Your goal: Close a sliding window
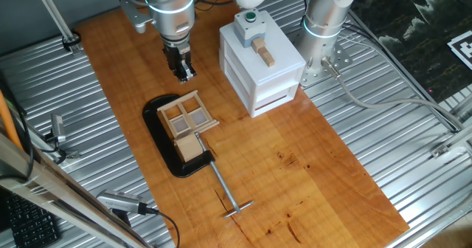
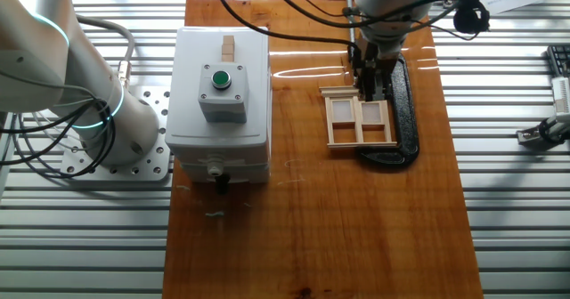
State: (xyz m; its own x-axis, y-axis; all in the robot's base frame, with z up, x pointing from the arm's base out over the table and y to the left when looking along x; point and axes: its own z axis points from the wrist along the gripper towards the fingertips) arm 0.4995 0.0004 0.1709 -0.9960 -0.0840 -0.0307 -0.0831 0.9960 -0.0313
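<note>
The sliding window [image 1: 189, 118] is a small light-wood frame with a four-pane sash. It lies on a large black C-clamp near the table's middle left. It also shows in the other fixed view [image 2: 359, 119] on the clamp [image 2: 407, 112]. My gripper [image 1: 184, 72] points down just beyond the window's far edge, its fingers close together and holding nothing. In the other fixed view the gripper [image 2: 370, 84] overlaps the window's far rail. Whether it touches the frame I cannot tell.
A white box [image 1: 259, 63] with a green button [image 1: 251, 16] stands right of the window, a small wooden piece [image 1: 263, 52] on top. A solid wooden block [image 1: 190, 147] sits at the clamp's near end, with a metal clamp rod [image 1: 226, 190] sticking out.
</note>
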